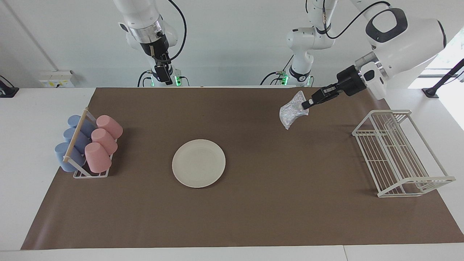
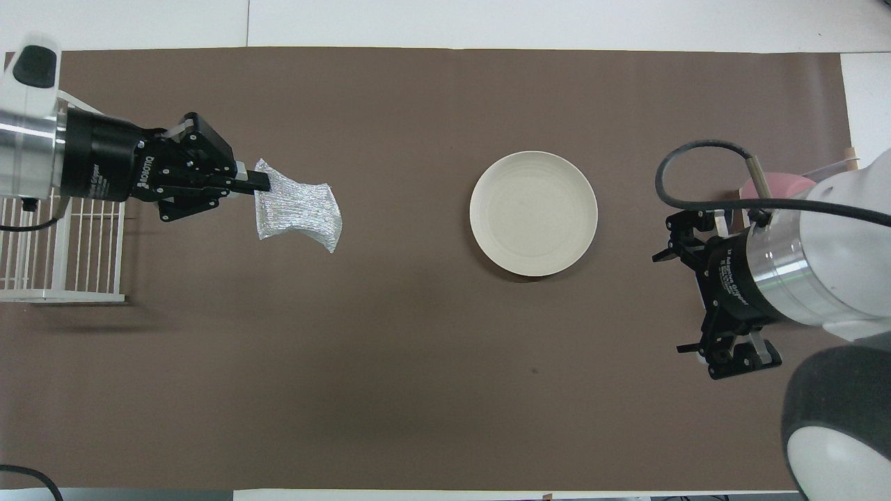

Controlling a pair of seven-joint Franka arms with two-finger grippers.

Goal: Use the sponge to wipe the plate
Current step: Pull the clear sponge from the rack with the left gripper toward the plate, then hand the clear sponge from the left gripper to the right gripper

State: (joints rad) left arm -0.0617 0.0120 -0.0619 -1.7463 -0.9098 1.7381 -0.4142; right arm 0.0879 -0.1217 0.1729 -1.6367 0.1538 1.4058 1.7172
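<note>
The cream-white plate (image 1: 198, 163) lies flat on the brown mat near the table's middle; it also shows in the overhead view (image 2: 533, 213). My left gripper (image 1: 307, 105) is shut on one edge of the silvery mesh sponge (image 1: 293, 113), which hangs in the air over the mat between the plate and the wire rack. The same left gripper (image 2: 254, 182) and sponge (image 2: 299, 216) show in the overhead view. My right gripper (image 1: 167, 80) waits raised over the robots' edge of the mat, holding nothing; it also shows in the overhead view (image 2: 672, 303).
A cup rack (image 1: 87, 146) with blue and pink cups stands at the right arm's end. A white wire dish rack (image 1: 398, 152) stands at the left arm's end and shows in the overhead view (image 2: 62, 257). The brown mat (image 1: 253, 217) covers the table.
</note>
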